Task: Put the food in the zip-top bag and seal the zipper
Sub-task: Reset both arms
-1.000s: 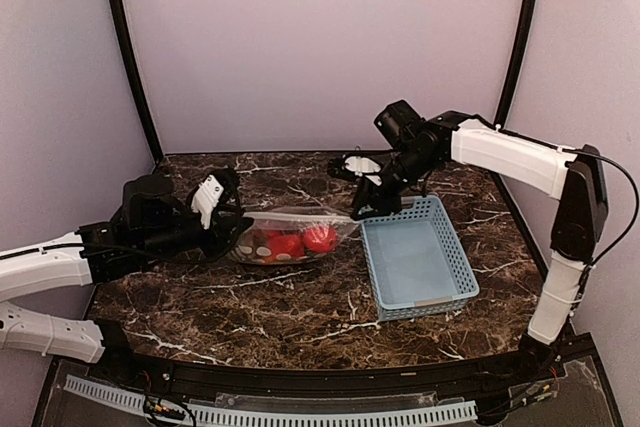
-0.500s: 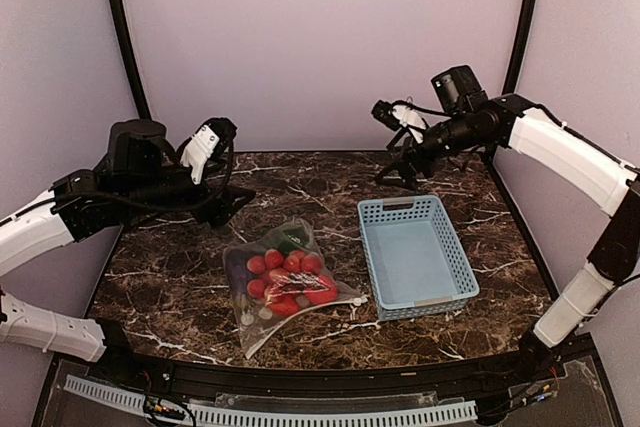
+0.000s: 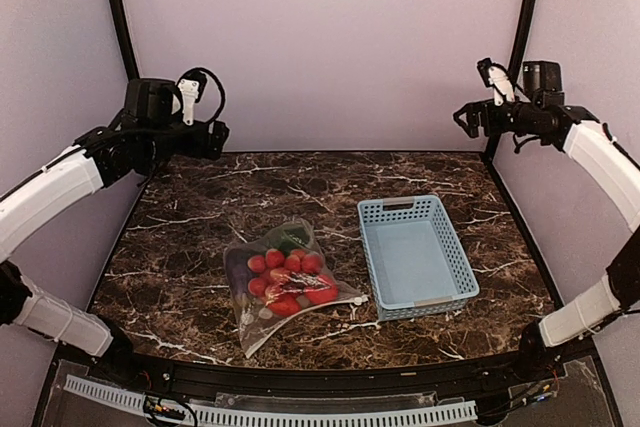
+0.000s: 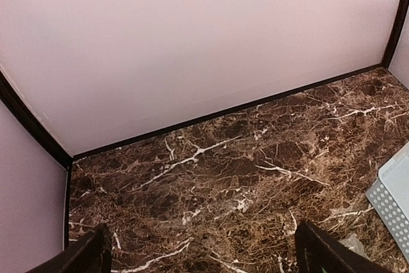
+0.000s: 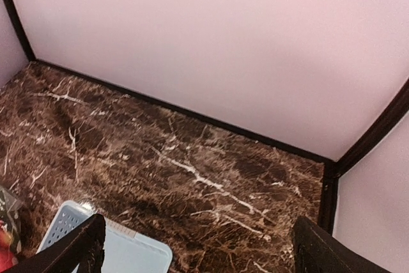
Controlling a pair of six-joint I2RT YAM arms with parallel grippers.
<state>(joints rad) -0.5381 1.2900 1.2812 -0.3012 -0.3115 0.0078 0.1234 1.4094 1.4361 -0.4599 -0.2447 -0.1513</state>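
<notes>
The zip-top bag [image 3: 285, 285] lies flat on the marble table, left of the basket. Inside it I see the food [image 3: 291, 277]: several red round pieces, a dark purple eggplant [image 3: 238, 269] and a green piece [image 3: 292, 240]. The zipper [image 3: 340, 305] runs along the bag's near-right edge, and a small white slider [image 3: 358, 300] sits at its right end. My left gripper [image 3: 205, 117] [image 4: 208, 257] hangs open, high over the back left corner. The right gripper [image 3: 473, 97] [image 5: 204, 247] is open too, high at the back right. Neither holds anything.
A light-blue slotted basket [image 3: 415, 252] stands empty to the right of the bag; its corners show in the wrist views [image 4: 393, 190] [image 5: 108, 254]. Pink walls with dark corner posts [image 3: 125, 47] close in the table on three sides.
Both grippers opened, let go of the bag and rose back to the far corners. The bag dropped from between them and now lies flat nearer the front.
</notes>
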